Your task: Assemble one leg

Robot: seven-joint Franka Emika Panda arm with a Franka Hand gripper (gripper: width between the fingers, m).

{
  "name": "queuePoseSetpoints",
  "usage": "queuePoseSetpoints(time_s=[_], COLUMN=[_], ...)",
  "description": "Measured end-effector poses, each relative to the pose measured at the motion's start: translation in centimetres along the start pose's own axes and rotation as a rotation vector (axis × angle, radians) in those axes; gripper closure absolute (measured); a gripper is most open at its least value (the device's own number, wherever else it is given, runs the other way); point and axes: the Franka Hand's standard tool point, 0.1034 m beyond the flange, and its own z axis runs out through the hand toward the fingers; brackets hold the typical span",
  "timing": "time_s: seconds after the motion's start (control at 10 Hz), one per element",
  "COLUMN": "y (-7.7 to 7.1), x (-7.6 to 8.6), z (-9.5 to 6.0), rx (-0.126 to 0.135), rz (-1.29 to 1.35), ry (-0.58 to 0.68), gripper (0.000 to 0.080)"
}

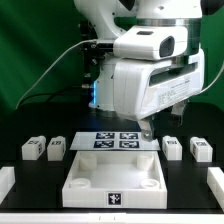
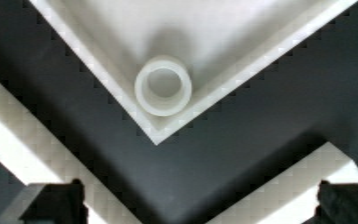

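Observation:
Four small white legs with marker tags stand on the black table: two at the exterior view's left and two at its right. The large white panel lies at the front middle. My gripper hangs above the panel's near right corner, apart from every leg. In the wrist view my gripper is open and empty, with dark fingertips wide apart. A corner of the panel with its round socket lies below it. No leg shows in the wrist view.
The marker board lies flat just behind the panel. White blocks sit at the exterior view's far left edge and far right edge. The arm's white body fills the upper middle.

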Motion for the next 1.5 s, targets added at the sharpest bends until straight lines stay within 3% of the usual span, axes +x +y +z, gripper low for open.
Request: queuePoseSetpoints(time_s=[0.2,0.3,0.4,0.5,0.7,0.9,1.0,1.2,1.5], y=[-2.4,-2.5,-2.1,-1.9,-1.8,-1.8,-2.2,-3.9,-4.7], x=[-2.9,-4.5,-6.1,-6.9,-6.9,-7.2,-8.1,-11.6,-12.7], z=[1.0,1.6,2.1,2.4,2.4,2.7,3.5,5.9,9.5], rx=[0.017,0.004,-0.025,-0.029,-0.034,-0.035,-0.036,-0.009,0.012], rz=[-0.162,-0.317,-0.479,-0.566,-0.715,-0.674,-0.663,-0.63,-0.611], ry=[-0.019,-0.007,0.011,0.013,0.002,0.004,0.004,-0.005,0.003], gripper=[0.015,0.015,0.015,0.015,0.015,0.015,0.015,0.015,0.015])
